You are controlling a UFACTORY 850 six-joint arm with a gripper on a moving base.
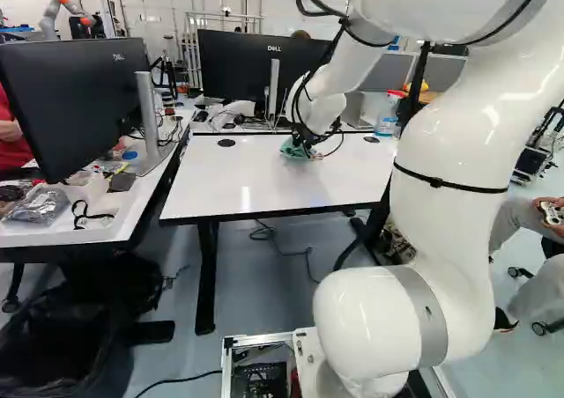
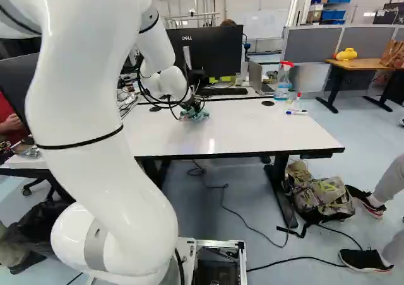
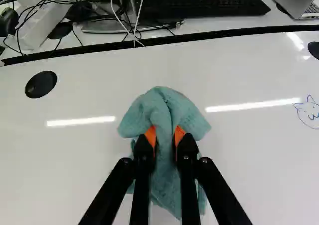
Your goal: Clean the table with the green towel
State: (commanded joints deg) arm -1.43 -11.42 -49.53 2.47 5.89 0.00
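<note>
"See the wall [image 2: 268, 0] at one in the right base view?"

"Yes: white, with pipes. Find a wooden table [image 2: 363, 64] at two, before grey partitions [image 2: 309, 45]."

"And in the left?"

"Spot a desk [image 1: 35, 238] at nine, monitor [image 1: 70, 107] at ten, pale floor [image 1: 264, 305] at six."

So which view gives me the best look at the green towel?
The wrist view: the green towel shows large there, its folds pinched by the gripper between two orange pads, its edges fanning out over the white table. Both base views show just a small patch of it at the gripper.
</note>
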